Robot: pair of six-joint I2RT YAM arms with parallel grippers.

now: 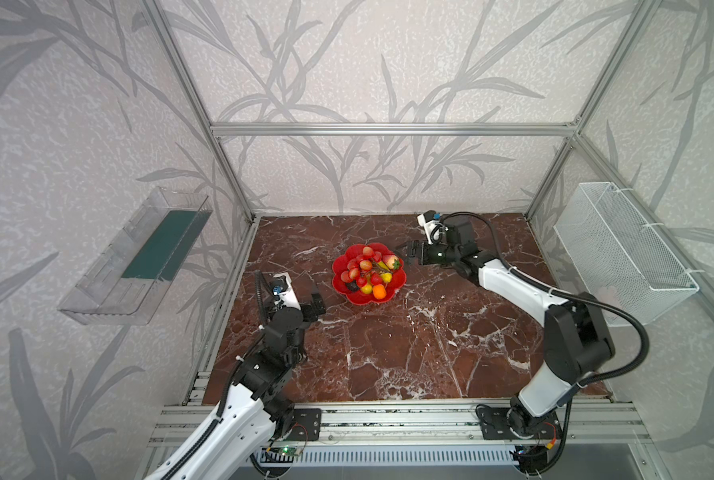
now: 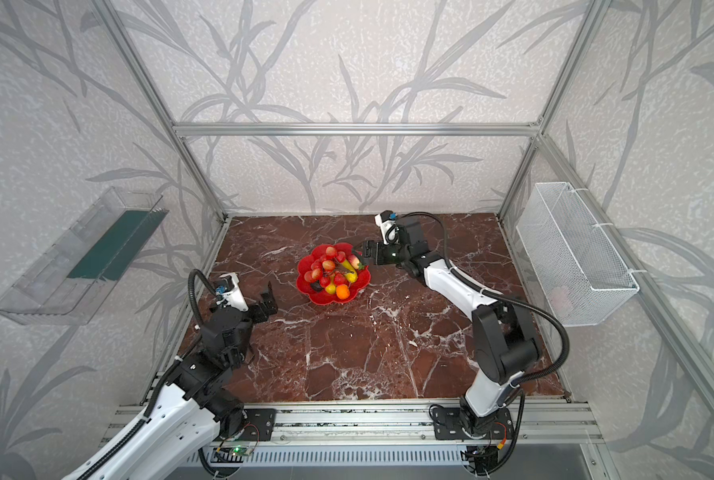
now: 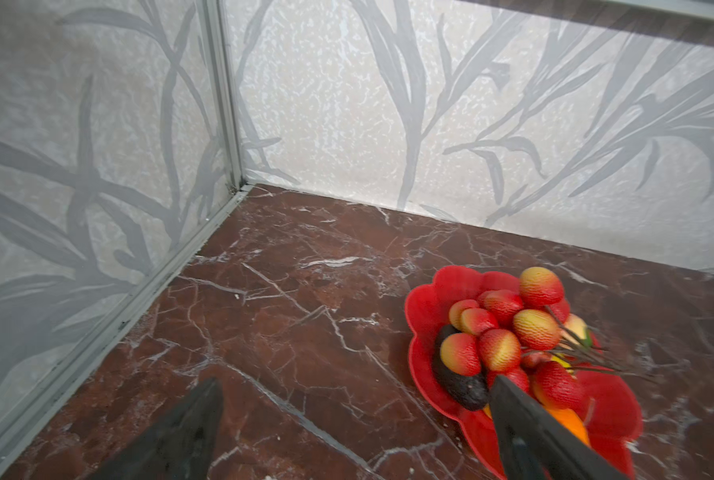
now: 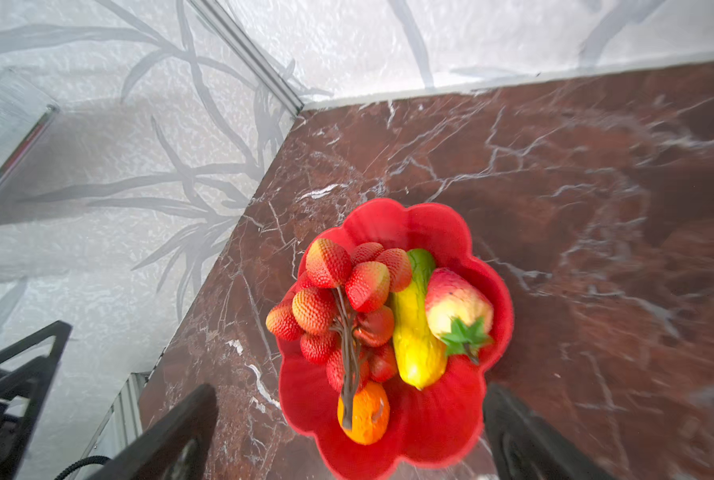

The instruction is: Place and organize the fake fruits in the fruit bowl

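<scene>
Jaws wide apart, empty, on right gripper [image 1: 406, 252] beside fruit bowl [image 1: 359, 300]; likewise left gripper [image 1: 318, 302], farther off.

We log left arm [image 1: 239, 415] and right arm [image 1: 509, 280] alike: white shells, black joints, black corrugated cables [image 2: 190, 293], black wedge-shaped fingers [image 3: 529, 432]

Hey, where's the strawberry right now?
In both top views the strawberry lies in the fruit bowl, on its right side beside the yellow-green mango, nearest the right gripper.
</scene>
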